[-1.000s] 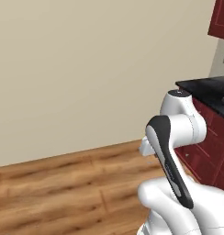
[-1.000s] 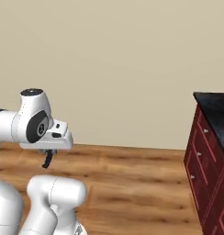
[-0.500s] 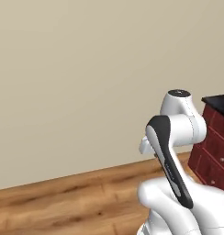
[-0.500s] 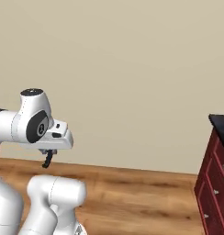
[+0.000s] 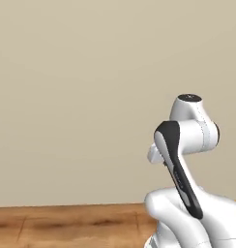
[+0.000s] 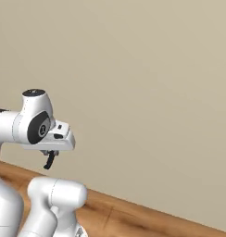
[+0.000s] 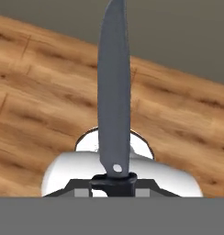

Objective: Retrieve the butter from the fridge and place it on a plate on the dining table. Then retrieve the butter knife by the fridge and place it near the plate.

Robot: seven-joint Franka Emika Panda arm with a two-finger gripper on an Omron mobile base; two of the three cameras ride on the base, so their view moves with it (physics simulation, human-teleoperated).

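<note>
The butter knife, a slim dark grey blade with a small round hole near its handle end, runs up the middle of the hand view from the bottom toward the top edge, its pointed tip reaching the upper border. Its handle end sits between the two dark finger tips of the gripper, which are drawn close together and pinch the handle from both sides, so the knife is held clear of any surface. Behind the blade, in the same view, lies a wooden floor of warm brown planks, with a band of grey-shaded wall across the top. In the right base view the gripper appears as a small dark tip hanging below the white hand of the arm, in front of a plain beige wall; the knife itself shows dark below the gripper there. The wooden floor forms a strip along the foot of that wall. In the left base view the same beige wall stands above a strip of floor at the lower edge.
</note>
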